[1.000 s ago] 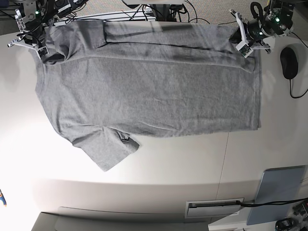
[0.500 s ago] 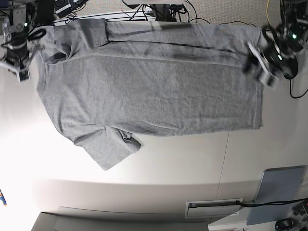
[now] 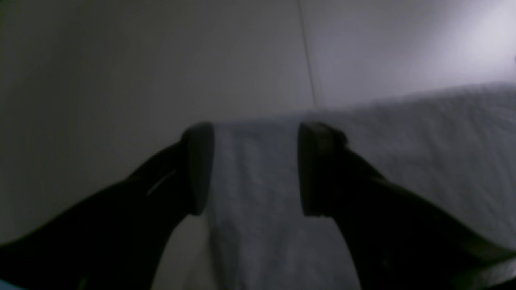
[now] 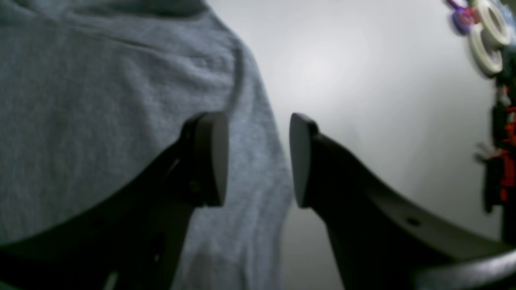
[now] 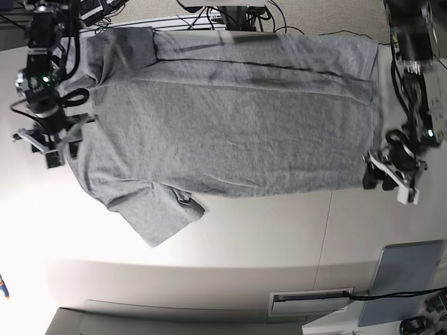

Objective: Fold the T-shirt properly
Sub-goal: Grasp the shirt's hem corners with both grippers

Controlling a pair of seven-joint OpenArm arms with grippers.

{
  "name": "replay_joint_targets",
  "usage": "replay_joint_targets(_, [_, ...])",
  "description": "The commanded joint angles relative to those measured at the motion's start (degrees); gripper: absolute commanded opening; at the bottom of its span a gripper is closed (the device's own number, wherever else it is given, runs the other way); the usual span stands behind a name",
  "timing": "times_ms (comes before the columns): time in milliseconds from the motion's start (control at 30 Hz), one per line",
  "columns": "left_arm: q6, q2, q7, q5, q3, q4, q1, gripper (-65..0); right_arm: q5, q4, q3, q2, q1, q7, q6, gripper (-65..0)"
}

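Note:
The heather-grey T-shirt (image 5: 230,125) lies spread flat on the white table, plain side up, with the neck at the left and the hem at the right. A strip along its far edge is folded over. My left gripper (image 5: 386,179) is open at the near hem corner. In the left wrist view (image 3: 254,169) its jaws straddle the shirt's corner (image 3: 423,161). My right gripper (image 5: 52,143) is open at the shirt's left edge, near the shoulder. In the right wrist view (image 4: 256,159) its jaws straddle the cloth's edge (image 4: 100,100).
A flat grey-blue pad (image 5: 401,279) lies at the near right. A white slotted plate (image 5: 311,301) sits at the table's front edge. Cables (image 5: 209,10) run behind the shirt. Tape rolls (image 4: 489,36) and small coloured items show in the right wrist view.
Both grippers have left the shirt's far corners and moved toward the front along its two ends. The shirt has stayed flat, with its far strip folded over.

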Motion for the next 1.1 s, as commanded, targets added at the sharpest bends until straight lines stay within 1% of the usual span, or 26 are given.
replay_joint_targets(0, [-0.17, -1.31, -0.59, -0.37, -0.33, -2.29, -2.78, -31.1, -0.44, -0.59, -0.76, 0.57, 1.33, 0.94, -0.39, -39.9])
replay_joint_targets(33, [-0.52, -1.31, -0.59, -0.15, -0.33, -5.33, -4.61, -31.1, -0.46, -2.01, -1.81, 0.26, 2.23, 0.90, -0.42, -39.9])
replay_joint_targets(133, [-3.13, -1.29, -0.17, 1.38, -0.33, -13.03, -8.87, -31.1, -0.44, -6.23, -4.22, -0.83, 5.40, 0.09, -0.39, -39.9])
replay_joint_targets(233, [-3.17, -1.31, -0.20, 3.63, -0.33, -18.21, -11.43, -31.1, -0.42, -9.46, -5.90, -1.27, 8.44, -1.92, -0.39, -39.9])
replay_joint_targets(300, [-3.21, -1.31, -0.22, 3.63, -0.33, -20.55, -12.13, -31.1, -0.42, -10.43, -6.84, -1.27, 10.08, -2.80, -0.39, -39.9])
replay_joint_targets(400, [-3.50, -0.87, 0.04, 3.67, -0.33, -22.75, -12.20, -31.1, -0.39, -10.45, -7.17, -1.25, 11.45, -3.15, -0.39, -39.9])
replay_joint_targets(533, [-6.01, 0.22, 1.05, 3.43, -0.33, -23.67, -12.22, -31.1, -0.39, -10.43, -7.17, -1.25, 12.22, -2.84, -0.35, -39.9])
replay_joint_targets(667, [-6.27, 1.38, 1.38, 2.95, -0.33, -23.67, -12.24, -31.1, -0.70, -10.40, -7.17, -1.22, 12.17, -0.59, -0.35, -39.9])
replay_joint_targets(733, [-6.69, 1.77, 2.62, 2.38, -0.33, -23.67, -12.22, -31.8, -1.16, -10.40, -7.06, -1.20, 12.15, 0.09, -0.37, -39.9])
replay_joint_targets(800, [-6.69, 2.05, 3.80, 2.38, -0.33, -23.67, -12.24, -35.3, -1.62, -10.40, -7.06, -1.18, 12.17, 0.81, -0.37, -39.9])
replay_joint_targets(867, [-6.69, 2.08, 3.91, 2.40, -0.33, -23.67, -12.20, -40.6, -1.75, -10.40, -7.06, -1.07, 12.17, 2.16, -0.35, -39.9])
replay_joint_targets(900, [-6.69, 2.01, 3.89, 2.43, -0.33, -23.67, -12.22, -44.3, -2.03, -10.40, -7.06, -1.07, 12.37, 2.49, -0.31, -39.9])
replay_joint_targets(933, [-6.69, 2.01, 3.89, 2.54, -0.33, -23.67, -12.22, -49.4, -2.12, -10.47, -7.06, -1.07, 12.85, 2.21, -0.24, -39.9])
replay_joint_targets(1000, [-6.69, 2.05, 3.87, 2.60, -0.33, -23.67, -12.22, -62.2, -2.12, -11.74, -7.06, -1.07, 14.84, 1.84, 0.44, -39.9])
replay_joint_targets(1033, [-6.69, 2.05, 3.89, 2.62, -0.33, -23.67, -12.24, -65.0, -2.10, -13.14, -7.08, -1.07, 16.37, 1.79, 1.38, -39.9])
replay_joint_targets(1067, [-6.69, 2.03, 3.91, 2.62, -0.33, -23.67, -12.22, -65.0, -1.97, -14.95, -7.08, -1.07, 18.23, 1.68, 2.25, -39.9])
